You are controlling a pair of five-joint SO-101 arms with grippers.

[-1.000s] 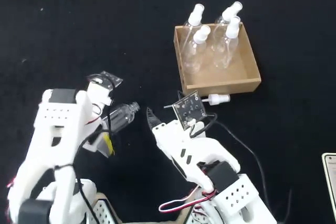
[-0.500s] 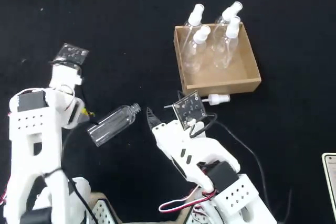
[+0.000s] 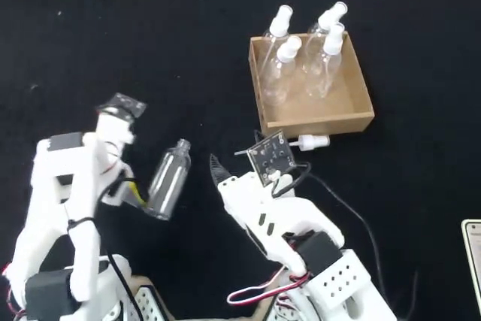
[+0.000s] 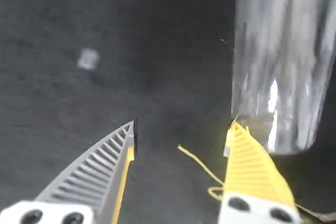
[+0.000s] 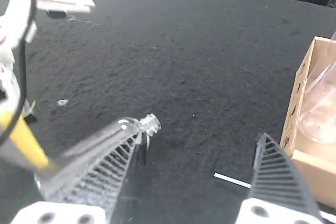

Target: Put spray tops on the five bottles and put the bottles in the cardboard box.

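- The left gripper [image 4: 182, 125] is hanging low over the black table [image 3: 113, 50], jaws spread, with nothing between them.
- The last bottle [image 3: 167, 182], clear and without a top, is lying on its side just outside the yellow finger [image 4: 247, 166]. Its base is sitting by that fingertip and its open neck is pointing toward the far side of the table.
- The step in hand is probably picking up this bottle. To do it well, the left arm should be sliding sideways until the bottle's body is sitting between both fingers, then closing around the middle and leaving the neck free.
- The right gripper [image 5: 198, 139] is waiting near the bottle, jaws wide and empty.
- The loose spray top [image 3: 312, 140] is lying just beside the front wall of the cardboard box [image 3: 316, 122]. The right arm is likely the one to fetch it, gripping the head so the stem is pointing into the neck.
- Four capped bottles [image 3: 289, 65] are sitting in the box.
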